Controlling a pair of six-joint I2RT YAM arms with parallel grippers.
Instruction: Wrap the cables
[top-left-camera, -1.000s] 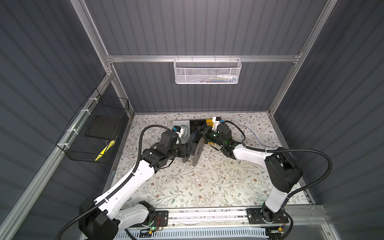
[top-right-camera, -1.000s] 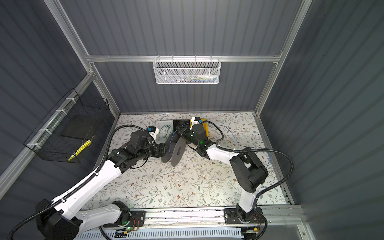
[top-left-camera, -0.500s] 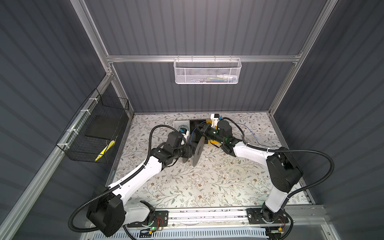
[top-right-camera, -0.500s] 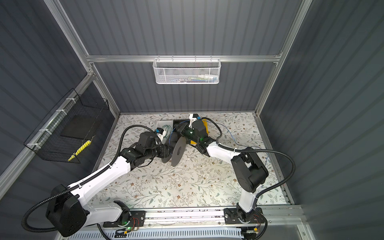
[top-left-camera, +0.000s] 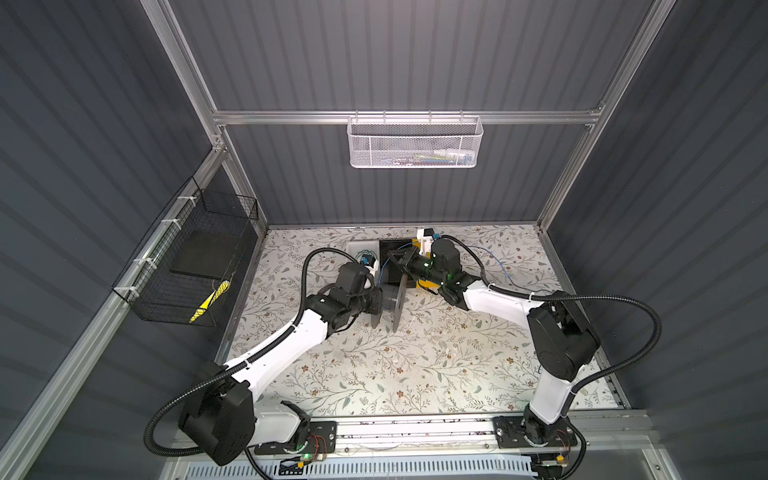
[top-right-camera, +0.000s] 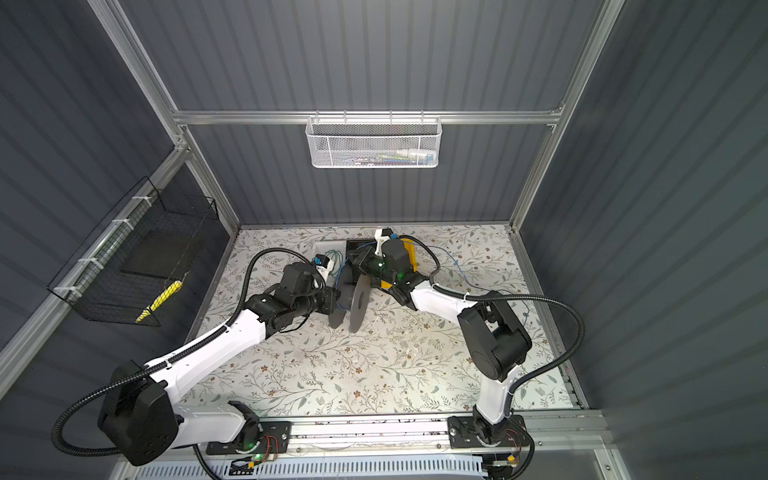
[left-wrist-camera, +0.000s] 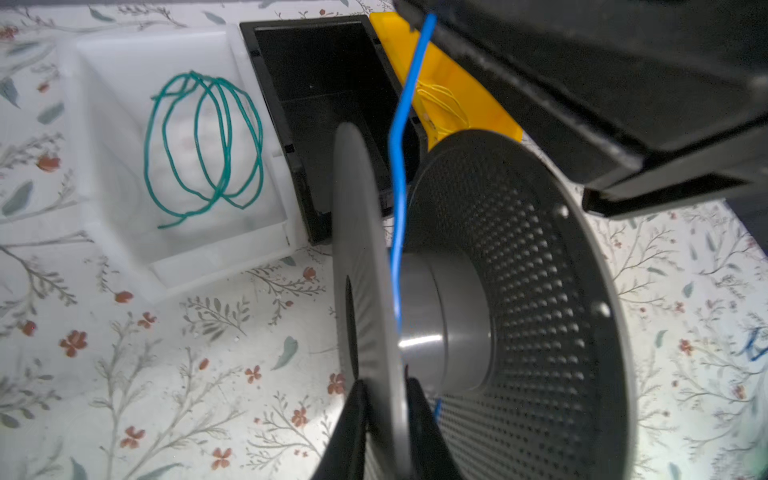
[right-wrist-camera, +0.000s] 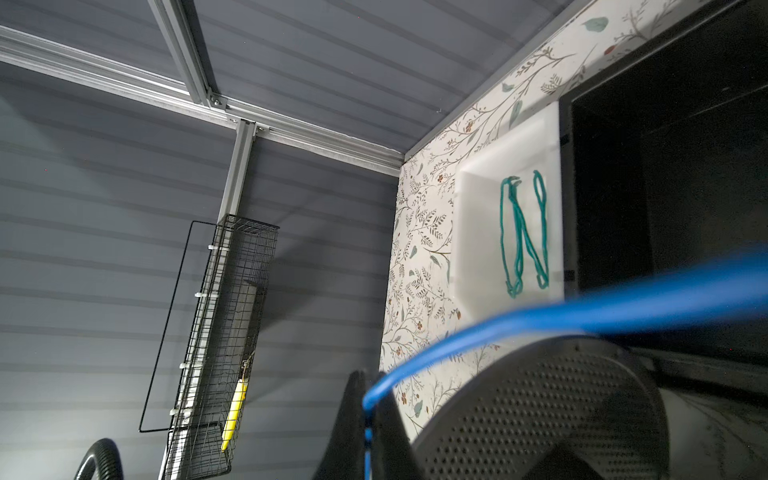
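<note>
Left wrist view: left gripper (left-wrist-camera: 384, 399) clenched on spool (left-wrist-camera: 519, 291) flange; blue wire (left-wrist-camera: 397, 187) runs from hub up to right gripper (right-wrist-camera: 368, 411), pinched there; black bin (left-wrist-camera: 324, 58) near spool

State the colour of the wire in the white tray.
The wire is teal; left wrist view.

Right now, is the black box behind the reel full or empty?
Empty, as far as visible: the left wrist view into the black box shows only bare walls and floor.
</note>
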